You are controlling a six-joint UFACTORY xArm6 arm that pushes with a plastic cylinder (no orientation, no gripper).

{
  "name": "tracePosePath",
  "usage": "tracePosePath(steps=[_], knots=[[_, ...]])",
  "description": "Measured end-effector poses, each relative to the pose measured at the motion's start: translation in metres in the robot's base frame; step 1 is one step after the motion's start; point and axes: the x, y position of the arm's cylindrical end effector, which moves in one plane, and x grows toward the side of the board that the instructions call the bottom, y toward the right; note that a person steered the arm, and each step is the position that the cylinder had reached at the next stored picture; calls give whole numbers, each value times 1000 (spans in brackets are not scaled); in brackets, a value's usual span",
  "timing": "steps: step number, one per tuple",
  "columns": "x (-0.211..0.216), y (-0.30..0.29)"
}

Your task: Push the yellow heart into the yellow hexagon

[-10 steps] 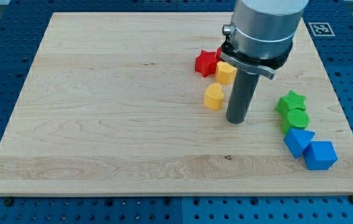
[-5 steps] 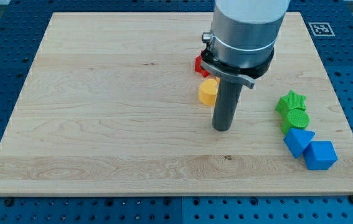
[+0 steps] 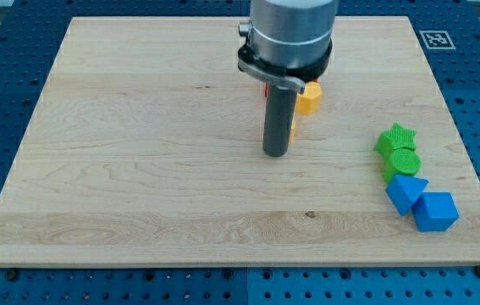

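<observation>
My tip point(image 3: 275, 154) rests on the board left of centre-right, just below and left of the yellow blocks. The yellow heart point(image 3: 292, 128) is almost wholly hidden behind the rod; only a sliver shows at the rod's right edge. The yellow hexagon point(image 3: 309, 98) sits just above and to the right of it, partly covered by the arm. Whether heart and hexagon touch cannot be told.
A red star point(image 3: 265, 87) is nearly hidden behind the arm, left of the hexagon. At the view's right stand a green star point(image 3: 396, 137), a green cylinder point(image 3: 404, 162), a blue triangle-like block point(image 3: 405, 192) and a blue cube point(image 3: 435, 211) in a close row.
My tip has slid left across the board, from right of the yellow heart to its left. The arm now covers the heart and the red star, and the hexagon shows again.
</observation>
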Motion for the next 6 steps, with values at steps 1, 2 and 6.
tracePosePath(steps=[1,2,6], knots=[[-10,0],[-14,0],[-35,0]])
